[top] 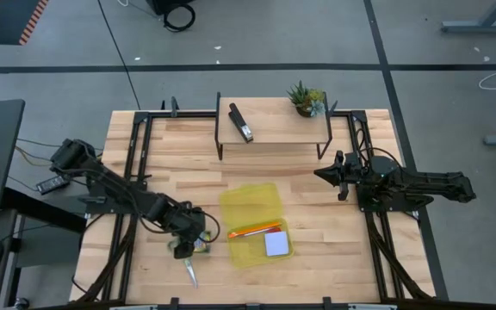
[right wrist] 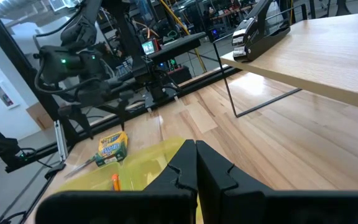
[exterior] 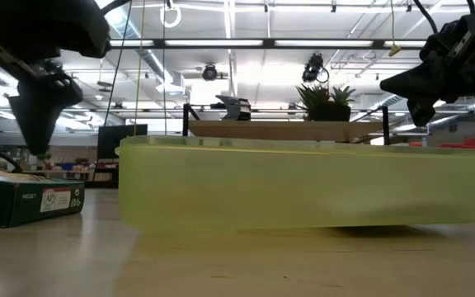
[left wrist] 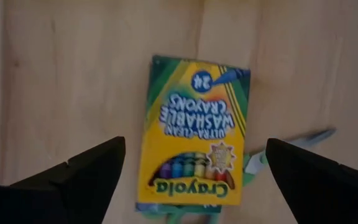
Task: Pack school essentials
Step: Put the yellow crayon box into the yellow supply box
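The yellow-green crayon box [left wrist: 194, 137] lies flat on the table near the front left, partly on top of the green-handled scissors [left wrist: 253, 163]. My left gripper [left wrist: 191, 180] is open and hovers just above the box, one finger on either side, touching nothing. In the low view it [exterior: 38, 124] stands over the box [exterior: 27, 202]. An open yellow translucent case [top: 250, 205] holds orange pencils [top: 255, 230] and a pale square notepad [top: 276, 244]. My right gripper [top: 330, 175] is shut and empty at the right, above the table. I see no purple pen.
A raised wooden shelf [top: 274, 129] on thin black legs stands at the table's far side, with a black stapler [top: 242, 122] and a small potted plant [top: 305, 99] on it. The scissors' blades [top: 191, 271] point toward the table's near edge.
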You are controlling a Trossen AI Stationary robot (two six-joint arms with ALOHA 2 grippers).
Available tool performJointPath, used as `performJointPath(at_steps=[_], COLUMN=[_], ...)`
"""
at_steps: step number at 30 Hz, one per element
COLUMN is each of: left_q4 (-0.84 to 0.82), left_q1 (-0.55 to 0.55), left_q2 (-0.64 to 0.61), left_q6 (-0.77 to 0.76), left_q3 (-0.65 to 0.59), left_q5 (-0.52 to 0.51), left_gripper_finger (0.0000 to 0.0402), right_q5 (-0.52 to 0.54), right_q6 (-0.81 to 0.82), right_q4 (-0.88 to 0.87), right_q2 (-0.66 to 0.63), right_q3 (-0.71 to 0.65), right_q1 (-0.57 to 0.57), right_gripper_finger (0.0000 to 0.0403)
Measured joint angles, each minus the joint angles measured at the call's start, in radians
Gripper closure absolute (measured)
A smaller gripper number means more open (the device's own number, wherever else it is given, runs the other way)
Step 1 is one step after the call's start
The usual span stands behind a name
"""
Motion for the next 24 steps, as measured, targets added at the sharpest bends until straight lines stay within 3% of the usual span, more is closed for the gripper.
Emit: performJointPath(at_steps=[8, 24], left_q4=[0.008, 0.062], left_q1=[0.014, 0.001], left_q2=[0.022, 0.116], left_q6=[0.068, 0.12], left_q3=[0.002, 0.003], left_q5=[-0.047, -0.013], left_gripper_finger=[0.0002, 0.0002], right_q5=[0.0, 0.0], right_q6=[0.0, 0.0], right_q4=[0.0, 0.001], right_q2=[0.0, 0.0], right_q3=[0.0, 0.0], right_q1=[0.0, 0.0], right_gripper_finger=[0.0397, 0.0397])
